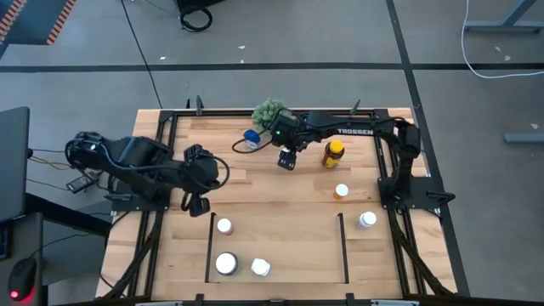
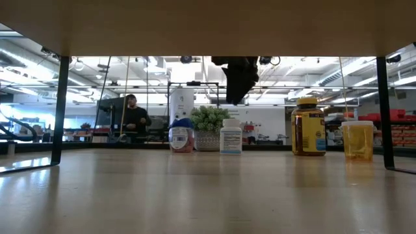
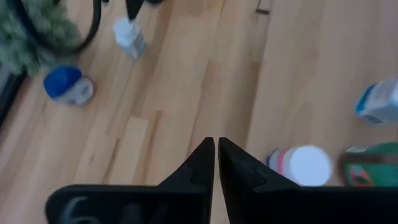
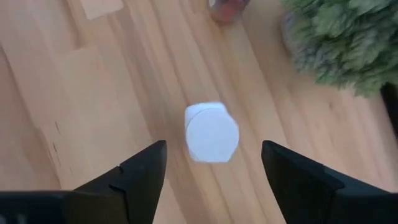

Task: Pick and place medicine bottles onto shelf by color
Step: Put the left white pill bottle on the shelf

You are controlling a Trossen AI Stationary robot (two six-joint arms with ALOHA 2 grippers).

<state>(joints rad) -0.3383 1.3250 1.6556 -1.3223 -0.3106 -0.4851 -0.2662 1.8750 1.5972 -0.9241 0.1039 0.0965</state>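
- Tabletop [image 1: 280, 208] of light wood carries everything; the shelf [image 1: 276, 246], a bay marked off by thin black strips at its near edge, already holds three white-capped bottles: one with a pink band [image 1: 224, 226], a wide one [image 1: 226, 263] and a third [image 1: 261, 268] just beside it.
- Right arm reaches across the far side, and its right pincer [image 4: 211, 163] hangs above a small white-capped bottle [image 4: 211, 132], fingers spread wide with the cap between them and no contact yet. The step in hand looks like the approach to a pick.
- Next move, as I judge it, calls for a straight descent until the fingers flank the bottle's body, then a close and a lift toward the shelf.
- Left arm is moving over the left side of the tabletop, its left pincer [image 3: 216, 163] shut with the tips touching, empty, above bare wood near the pink-banded bottle.
- Green spiky plant ball [image 1: 269, 110] sits near the target and could brush a finger on the way down.
- Amber bottle with a yellow cap [image 1: 333, 154] stands close beside the right wrist.
- Blue-capped bottle [image 1: 252, 137] rests near the plant ball.
- Two more white-capped bottles wait outside the shelf, one [image 1: 342, 191] mid-table and one [image 1: 366, 220] just beyond the right strip.
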